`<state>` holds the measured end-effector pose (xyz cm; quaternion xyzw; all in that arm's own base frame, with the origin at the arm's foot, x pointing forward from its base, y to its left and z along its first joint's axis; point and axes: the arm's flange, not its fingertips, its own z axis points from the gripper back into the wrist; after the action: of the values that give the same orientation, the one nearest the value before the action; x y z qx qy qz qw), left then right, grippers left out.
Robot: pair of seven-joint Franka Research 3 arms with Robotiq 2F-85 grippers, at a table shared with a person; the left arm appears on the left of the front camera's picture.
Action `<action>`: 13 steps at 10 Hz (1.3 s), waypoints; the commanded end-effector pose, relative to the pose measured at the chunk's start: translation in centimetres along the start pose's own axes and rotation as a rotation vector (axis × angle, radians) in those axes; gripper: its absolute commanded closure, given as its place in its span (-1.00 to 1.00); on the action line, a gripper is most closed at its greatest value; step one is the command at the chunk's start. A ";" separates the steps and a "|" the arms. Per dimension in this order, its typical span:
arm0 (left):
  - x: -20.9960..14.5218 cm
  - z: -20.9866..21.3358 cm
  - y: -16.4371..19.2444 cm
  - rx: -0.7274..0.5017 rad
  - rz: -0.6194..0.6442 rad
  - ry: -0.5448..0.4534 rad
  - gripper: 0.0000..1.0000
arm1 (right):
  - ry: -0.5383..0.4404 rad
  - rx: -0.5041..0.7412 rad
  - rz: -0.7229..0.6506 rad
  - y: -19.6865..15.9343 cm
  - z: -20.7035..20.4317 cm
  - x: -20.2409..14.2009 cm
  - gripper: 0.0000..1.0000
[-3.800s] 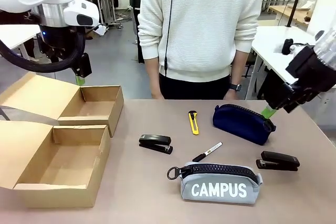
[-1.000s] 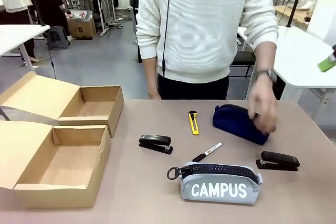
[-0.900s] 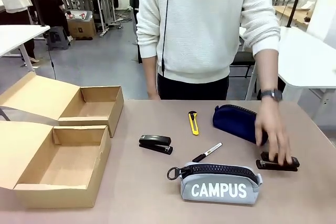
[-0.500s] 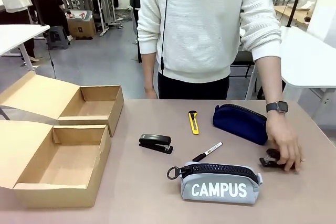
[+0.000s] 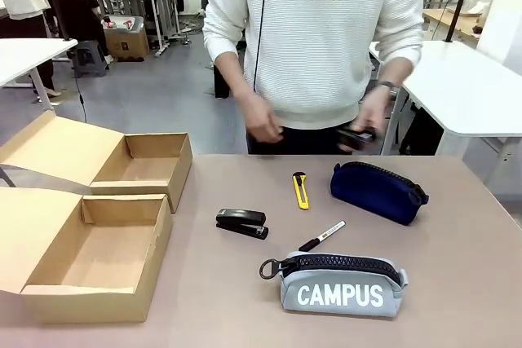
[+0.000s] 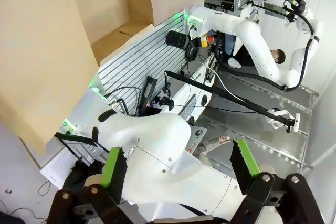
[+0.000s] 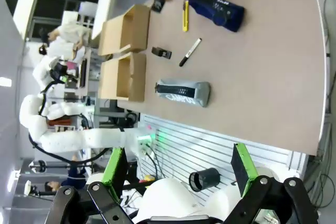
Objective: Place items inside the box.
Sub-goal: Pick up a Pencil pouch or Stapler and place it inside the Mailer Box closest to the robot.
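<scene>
A person at the far side holds one black stapler [image 5: 356, 136] in a hand [image 5: 373, 116] above the table's far edge. On the table lie a second black stapler [image 5: 242, 223], a yellow utility knife [image 5: 301, 190], a black marker [image 5: 321, 235], a navy pouch [image 5: 377, 191] and a grey "CAMPUS" pouch [image 5: 341, 281]. Two open cardboard boxes [image 5: 98, 254] [image 5: 147, 165] stand at the left, nothing in them. My right gripper [image 7: 178, 163] is open, high and off the table's side, with the pouches [image 7: 184, 92] far below. My left gripper [image 6: 178, 163] is open, facing a robot base.
The boxes' lids [image 5: 57, 148] are folded out to the left. Box cardboard [image 6: 47, 51] is near the left gripper in the left wrist view. Bare tabletop [image 5: 457, 283] lies at the right. White tables [image 5: 481, 91] stand behind the person.
The person's hand reached to the stapler at the table's right front, took hold of it and lifted it up to their body. The other items have not moved.
</scene>
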<state>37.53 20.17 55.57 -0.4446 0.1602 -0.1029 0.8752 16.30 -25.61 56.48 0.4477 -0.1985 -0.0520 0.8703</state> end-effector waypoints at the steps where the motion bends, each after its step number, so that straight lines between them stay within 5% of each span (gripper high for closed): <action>1: -0.3 0.5 0.1 0.012 -0.018 0.004 -1.00 | -0.031 -0.008 0.045 0.3 -0.6 0.1 -1.00; 3: -0.3 0.5 0.1 0.012 -0.018 0.004 -1.00 | 0.006 -0.110 0.119 2.6 -4.5 2.6 -1.00; 7: -0.3 0.5 0.1 0.012 -0.018 0.004 -1.00 | 0.209 -0.391 0.507 8.6 -22.5 8.3 -1.00; 8: -0.3 0.5 0.1 0.012 -0.018 0.004 -1.00 | 0.255 -0.416 0.519 9.3 -25.1 8.6 -1.00; 9: -0.3 0.5 0.1 0.012 -0.018 0.004 -1.00 | 0.231 -0.385 0.387 11.0 -23.8 8.1 -1.00; 11: -0.3 0.5 0.1 0.012 -0.018 0.004 -1.00 | 0.262 -0.390 0.497 11.2 -26.5 7.5 -1.00; 13: -0.3 0.5 0.1 0.012 -0.018 0.004 -1.00 | 0.370 -0.453 0.670 10.1 -31.9 10.8 -1.00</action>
<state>37.59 20.13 55.50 -0.4447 0.1608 -0.1033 0.8750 34.20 0.85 52.62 0.1853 -0.1597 0.2323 0.9414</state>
